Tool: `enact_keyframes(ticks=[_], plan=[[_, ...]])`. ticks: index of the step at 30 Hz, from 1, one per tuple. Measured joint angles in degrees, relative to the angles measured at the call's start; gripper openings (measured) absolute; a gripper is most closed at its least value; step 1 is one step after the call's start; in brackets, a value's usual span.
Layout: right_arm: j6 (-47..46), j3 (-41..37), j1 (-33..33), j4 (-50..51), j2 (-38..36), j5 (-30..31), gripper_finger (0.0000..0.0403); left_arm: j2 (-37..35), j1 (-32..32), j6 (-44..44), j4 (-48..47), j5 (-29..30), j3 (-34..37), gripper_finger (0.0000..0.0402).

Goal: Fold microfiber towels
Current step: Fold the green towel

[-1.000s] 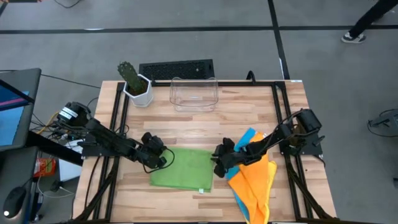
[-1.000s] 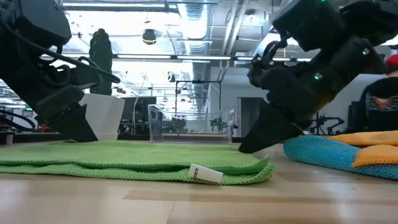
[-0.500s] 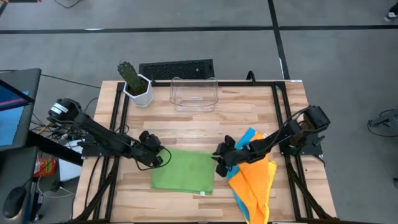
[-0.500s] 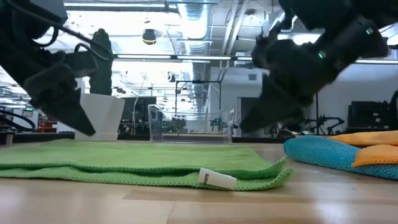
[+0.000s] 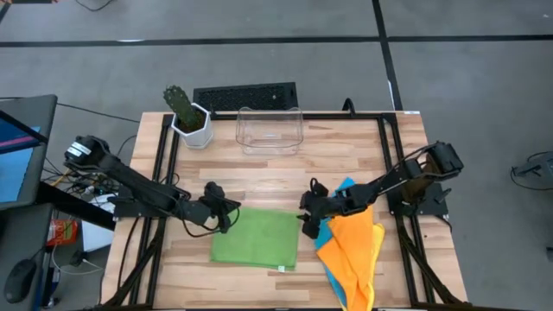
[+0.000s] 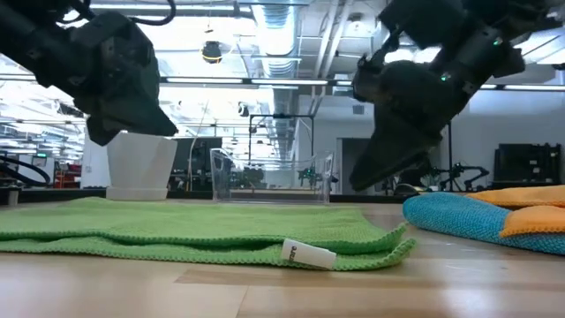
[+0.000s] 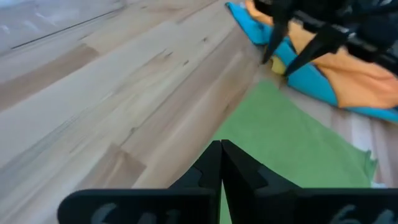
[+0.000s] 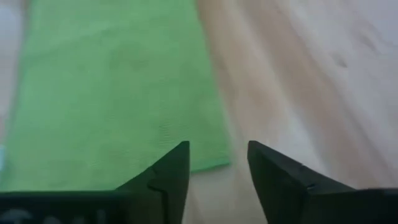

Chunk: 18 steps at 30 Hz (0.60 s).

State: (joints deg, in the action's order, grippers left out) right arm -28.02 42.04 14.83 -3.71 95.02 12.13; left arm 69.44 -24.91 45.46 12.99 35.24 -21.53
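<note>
Two grippers hang over the wooden table (image 5: pixel 276 168) on either side of the green towel (image 5: pixel 256 238), which lies flat and folded double near the front edge, a small white tag (image 6: pixel 309 255) at its front corner. To the towel's left, off its far left corner, the left gripper (image 5: pixel 226 210) is raised clear of the cloth, its fingers pressed tight together with nothing between them. Behind the towel, toward the back edge, stand a white pot with a cactus (image 5: pixel 184 114) on the left and a clear plastic bin (image 5: pixel 270 130) farther right, both well apart from it. Off the towel's far right corner the right gripper (image 5: pixel 308 220) hovers with its fingers parted and empty. Just right of the towel lie the blue towel (image 5: pixel 344 192) and the orange towel (image 5: pixel 354 255), bunched together with the orange over the blue, directly under the right arm.
</note>
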Motion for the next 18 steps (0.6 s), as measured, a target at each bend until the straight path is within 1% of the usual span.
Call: enact_keyframes(ticks=[4, 7, 9, 12, 16, 18], plan=[[1.56, 0.02, -1.35, -0.56, 0.00, 0.17, 0.0215, 6.81, 0.19, -1.49, 9.36, -0.96, -0.01, 0.0000], [3.16, 0.02, -1.45, -0.54, 0.00, -0.04, 0.0213, 12.61, 0.67, -2.08, 16.41, -3.69, -0.03, 0.0000], [4.37, 0.04, -1.15, -0.56, 0.00, -0.03, 0.0209, 16.02, 0.95, -2.40, 19.23, -4.43, -0.74, 0.0000], [4.71, 0.04, -0.81, -0.54, 0.02, -0.27, 0.0202, 19.60, 1.70, -3.48, 20.22, -5.84, -3.00, 0.0000], [5.34, 0.07, -0.61, -1.41, 2.99, -0.29, 0.0198, 23.67, 3.11, -6.94, 20.00, -11.18, -6.70, 0.0000], [5.36, 0.85, -0.70, -2.28, 4.61, -1.31, 0.0199, 25.23, 3.58, -7.71, 18.95, -12.11, -8.28, 0.0000]])
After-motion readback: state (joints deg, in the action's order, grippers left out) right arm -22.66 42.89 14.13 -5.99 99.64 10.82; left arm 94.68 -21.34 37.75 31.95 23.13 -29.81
